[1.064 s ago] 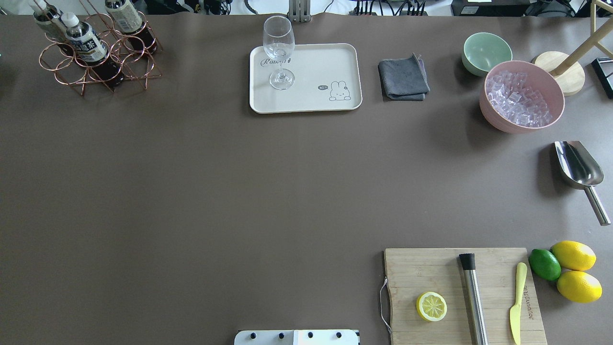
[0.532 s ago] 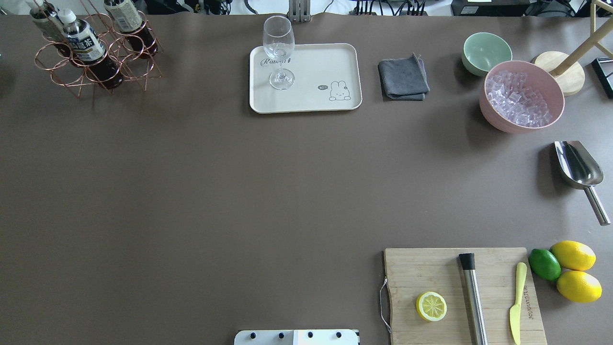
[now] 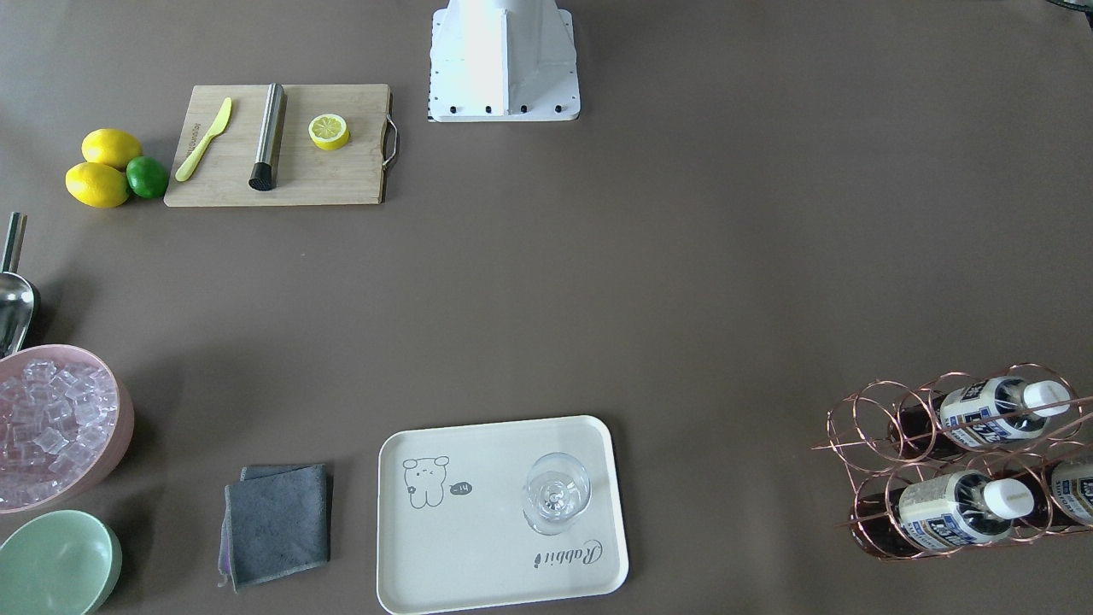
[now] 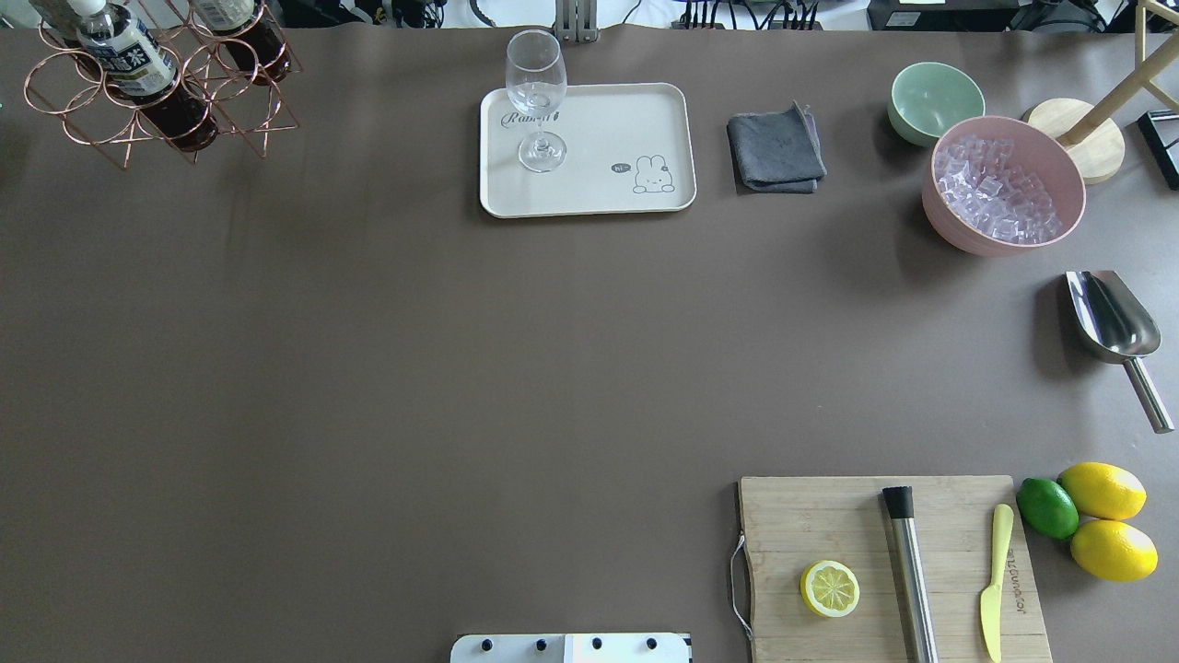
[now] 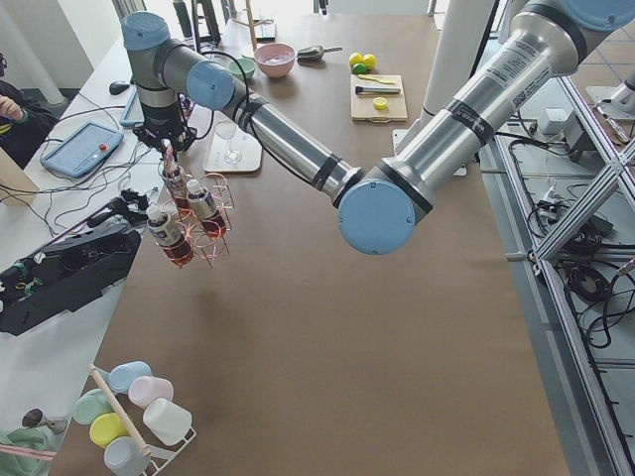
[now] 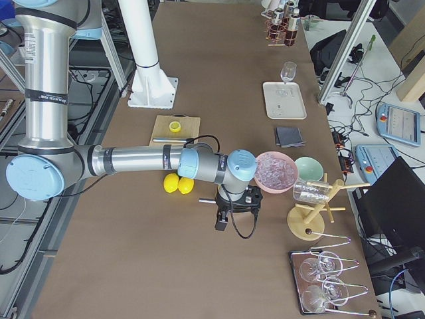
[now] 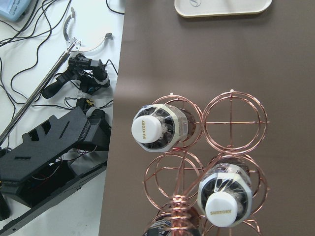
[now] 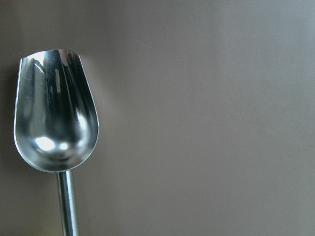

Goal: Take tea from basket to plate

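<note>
The copper wire basket (image 4: 198, 97) is at the far left corner, seen too in the front-facing view as basket (image 3: 862, 427). It holds three bottles of tea (image 4: 120, 51), white caps up in the left wrist view as tea (image 7: 157, 129). In the left side view the left gripper (image 5: 165, 139) sits at the top of the basket's twisted handle, closed on it. The basket (image 5: 213, 233) looks raised off the table. The cream plate (image 4: 608, 120) lies at the far middle. The right gripper (image 6: 222, 222) hovers over a metal scoop (image 8: 54, 113); I cannot tell its state.
A wine glass (image 4: 536, 92) stands on the plate's left end. Right of it are a grey cloth (image 4: 776, 149), a green bowl (image 4: 935, 99) and a pink bowl of ice (image 4: 1004, 184). A cutting board (image 4: 884, 562) with a lemon half, lemons and a lime fill the near right.
The basket with its bottles has shifted toward the far left corner of the overhead view. Everything else on the table has stayed put.
</note>
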`<state>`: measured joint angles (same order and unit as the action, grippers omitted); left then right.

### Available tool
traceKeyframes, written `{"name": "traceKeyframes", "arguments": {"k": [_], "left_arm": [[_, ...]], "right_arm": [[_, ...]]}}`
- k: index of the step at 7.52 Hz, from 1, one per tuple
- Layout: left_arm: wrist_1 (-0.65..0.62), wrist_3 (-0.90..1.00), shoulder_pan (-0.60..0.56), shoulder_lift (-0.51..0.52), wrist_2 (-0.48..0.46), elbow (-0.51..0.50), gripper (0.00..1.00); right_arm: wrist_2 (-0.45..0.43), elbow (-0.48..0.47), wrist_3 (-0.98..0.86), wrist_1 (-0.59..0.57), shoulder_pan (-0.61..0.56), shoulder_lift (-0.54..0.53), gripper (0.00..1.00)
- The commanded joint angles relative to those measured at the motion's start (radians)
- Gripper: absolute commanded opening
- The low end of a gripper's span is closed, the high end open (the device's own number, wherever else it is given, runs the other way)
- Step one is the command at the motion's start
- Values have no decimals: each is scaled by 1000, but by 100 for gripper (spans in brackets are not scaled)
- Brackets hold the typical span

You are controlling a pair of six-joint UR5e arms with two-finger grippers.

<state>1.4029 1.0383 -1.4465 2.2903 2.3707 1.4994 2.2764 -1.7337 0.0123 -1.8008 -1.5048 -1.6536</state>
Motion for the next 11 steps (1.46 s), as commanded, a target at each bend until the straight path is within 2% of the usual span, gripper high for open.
{"name": "traceKeyframes", "arguments": {"k": [1, 3, 4, 6, 7, 8, 9, 11], "left_arm": [[-152, -9, -12, -72, 74, 215, 0], [-157, -116, -41, -176, 120, 344, 0], [-160, -151, -49, -213, 116, 414, 0], [-154, -246, -52, -354, 122, 549, 0], [-151, -291, -51, -395, 122, 591, 0], [-141, -306, -38, -394, 124, 593, 0], [-95, -345, 28, -382, 125, 595, 0], [113, -616, 221, -345, 108, 611, 0]], "right_arm": [[0, 0, 0, 0, 0, 0, 99], [0, 0, 0, 0, 0, 0, 99], [0, 0, 0, 0, 0, 0, 99], [0, 0, 0, 0, 0, 0, 99], [0, 2, 0, 0, 2, 0, 99], [0, 2, 0, 0, 2, 0, 99], [0, 2, 0, 1, 2, 0, 99], [0, 2, 0, 1, 2, 0, 99]]}}
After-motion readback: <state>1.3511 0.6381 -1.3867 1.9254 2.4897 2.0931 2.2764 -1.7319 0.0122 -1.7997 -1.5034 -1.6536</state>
